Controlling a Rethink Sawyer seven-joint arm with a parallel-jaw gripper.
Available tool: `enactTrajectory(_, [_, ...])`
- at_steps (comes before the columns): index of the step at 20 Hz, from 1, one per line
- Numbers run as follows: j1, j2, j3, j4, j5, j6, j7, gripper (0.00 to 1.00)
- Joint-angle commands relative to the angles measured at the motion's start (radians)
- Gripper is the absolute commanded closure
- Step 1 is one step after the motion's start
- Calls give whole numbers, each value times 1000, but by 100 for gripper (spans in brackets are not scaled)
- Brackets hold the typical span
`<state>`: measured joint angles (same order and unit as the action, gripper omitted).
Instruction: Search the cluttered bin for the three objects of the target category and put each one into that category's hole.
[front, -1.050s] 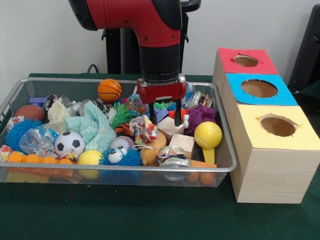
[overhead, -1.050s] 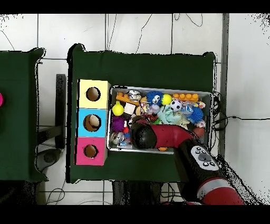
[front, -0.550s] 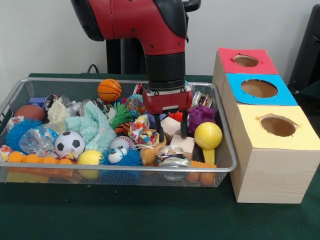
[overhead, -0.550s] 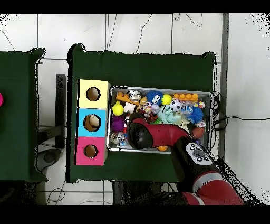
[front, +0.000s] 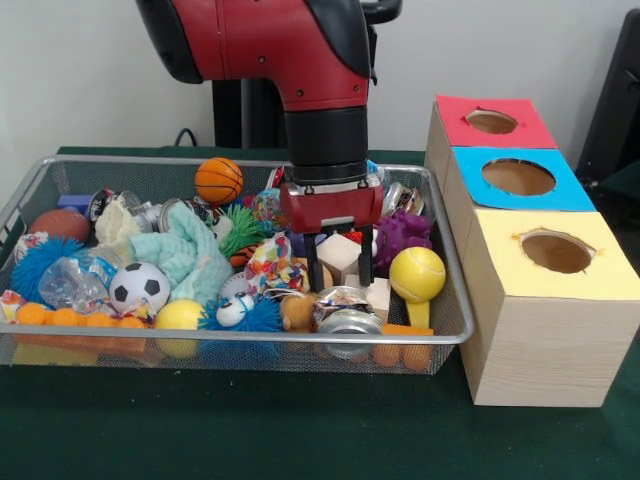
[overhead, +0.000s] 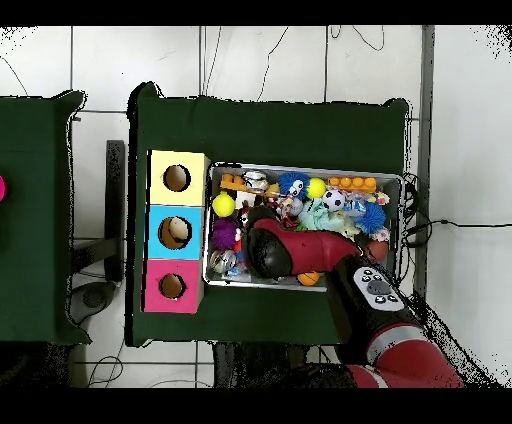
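At centre frame of the front view, just right of the bin's middle, the gripper (front: 338, 268) hangs with its 2 dark fingers (front: 313, 266) pointing down at a tilt and spread, and a pale wooden block (front: 339, 251) sits in the gap between them; the block shows between the fingers, but contact on either face cannot be confirmed from this angle. The block has no marked long axis here, reading as roughly cubic with 1 corner turned toward the camera. A second wooden block (front: 377, 292) lies lower right of the first, just outside the right-hand finger, and a crushed can (front: 345, 318) rests below the fingertips against the front wall of the wire bin (front: 60, 345). The yellow ball (front: 417, 273) is right of the gripper, the purple toy (front: 402, 232) upper right. Judgement: if blocks are the target category, the coming move turns on whether the jaws straddle the upper block squarely enough to pinch its flat sides. The 3 holes sit at frame right: red box (front: 492, 122), blue box (front: 520, 178), yellow box (front: 555, 252); which takes blocks is not shown. In the overhead view the arm (overhead: 310, 252) covers the block. Against the frame 0.5 s earlier, the gripper sits at the same height and nearer the camera, and the block now shows between the fingers.
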<state>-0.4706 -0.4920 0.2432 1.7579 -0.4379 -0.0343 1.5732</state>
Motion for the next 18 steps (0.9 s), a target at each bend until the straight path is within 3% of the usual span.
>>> enactTrajectory(1, [9, -73, 21, -102, 47, 252, 38, 0])
enactTrajectory(9, [-9, -34, 6, -176, -42, 240, 2, 0])
enactTrajectory(13, [-29, -18, 17, -178, -47, 273, -18, 0])
enactTrajectory(18, [3, 15, -39, -191, -61, 283, -2, 0])
